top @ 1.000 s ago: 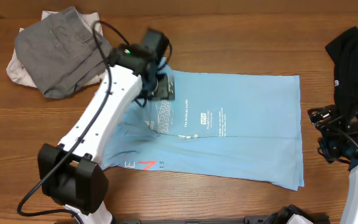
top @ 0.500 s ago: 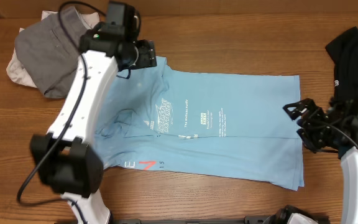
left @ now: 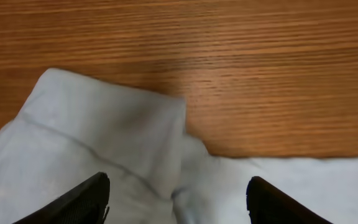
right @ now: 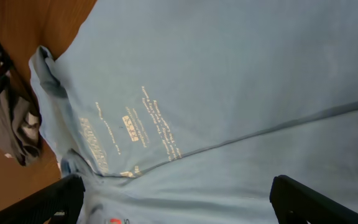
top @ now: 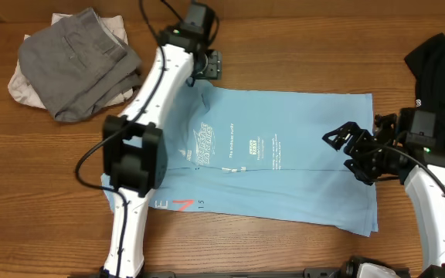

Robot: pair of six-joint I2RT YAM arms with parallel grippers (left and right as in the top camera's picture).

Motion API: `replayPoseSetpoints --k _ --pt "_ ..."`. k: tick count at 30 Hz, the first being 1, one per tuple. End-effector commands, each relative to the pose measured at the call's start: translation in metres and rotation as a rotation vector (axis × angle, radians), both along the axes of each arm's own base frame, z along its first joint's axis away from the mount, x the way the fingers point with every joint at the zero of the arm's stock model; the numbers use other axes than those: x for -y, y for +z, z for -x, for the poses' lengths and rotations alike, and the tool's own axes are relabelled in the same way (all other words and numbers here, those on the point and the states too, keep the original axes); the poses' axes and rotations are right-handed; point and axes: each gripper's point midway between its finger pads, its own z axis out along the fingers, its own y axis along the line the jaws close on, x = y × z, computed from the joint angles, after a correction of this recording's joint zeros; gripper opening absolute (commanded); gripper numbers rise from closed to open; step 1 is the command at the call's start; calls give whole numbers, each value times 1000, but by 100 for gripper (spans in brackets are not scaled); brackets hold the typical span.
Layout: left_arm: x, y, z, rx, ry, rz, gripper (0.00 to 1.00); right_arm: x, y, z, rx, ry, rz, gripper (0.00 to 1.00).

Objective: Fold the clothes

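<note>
Light blue T-shirt (top: 284, 154) spread flat mid-way across wooden table (top: 284, 38), folding judged barely begun

Long axis left to right, hem at right, neck end at left; no finished fold evident. Left gripper (left: 176, 193) parted, empty, over far sleeve corner; right gripper (top: 348, 148) splayed wide above hem end. Grey garment (top: 76, 66) heaped far left, black garment (top: 443, 69) far right, both apparently awaiting folding.

Your left gripper (top: 209, 65) hovers splayed above the T-shirt (top: 300, 166)'s far edge; your right gripper (top: 344, 147), splayed wider, above its right end.
</note>
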Motion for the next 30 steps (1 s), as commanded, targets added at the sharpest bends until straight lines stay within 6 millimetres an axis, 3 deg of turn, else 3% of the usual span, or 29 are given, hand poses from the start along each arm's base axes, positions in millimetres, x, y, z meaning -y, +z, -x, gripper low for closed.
replayPoseSetpoints --k 1,5,16,24,30 --pt "-13 -16 -12 31 12 -132 73 -3 3 -5 19 27 23 100" --pt "-23 -30 -15 30 22 -199 71 -8 2 -4 14 44 33 100" --pt "-26 -30 -29 88 17 -233 62 -20 1 -2 11 83 41 100" --pt "-21 -62 -21 18 -63 -252 71 -21 1 -3 15 87 42 100" --pt "-17 -59 -25 37 -65 -242 72 -15 -2 -3 7 73 78 100"
